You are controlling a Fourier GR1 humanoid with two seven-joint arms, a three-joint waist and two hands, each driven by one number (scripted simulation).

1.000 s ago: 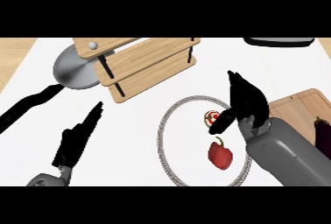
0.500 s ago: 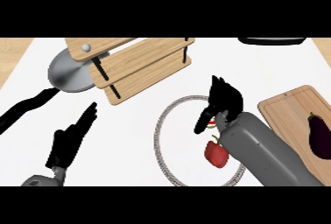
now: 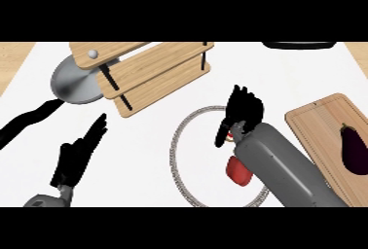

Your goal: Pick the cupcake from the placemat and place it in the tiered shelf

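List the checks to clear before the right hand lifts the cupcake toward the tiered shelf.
1. Right hand over the cupcake on the round placemat: ok.
2. Fingers curled round the cupcake: cannot tell, the hand hides most of it.
3. Tiered shelf in view, upper left of the placemat: ok.
4. Shelf tiers free to receive it: cannot tell from this angle.
5. Red pepper beside the forearm, may get nudged: not ok.
6. Left hand open, resting away from the path: ok.

Your right hand now closes down over the cupcake, hiding most of it, forearm crossing the placemat further left
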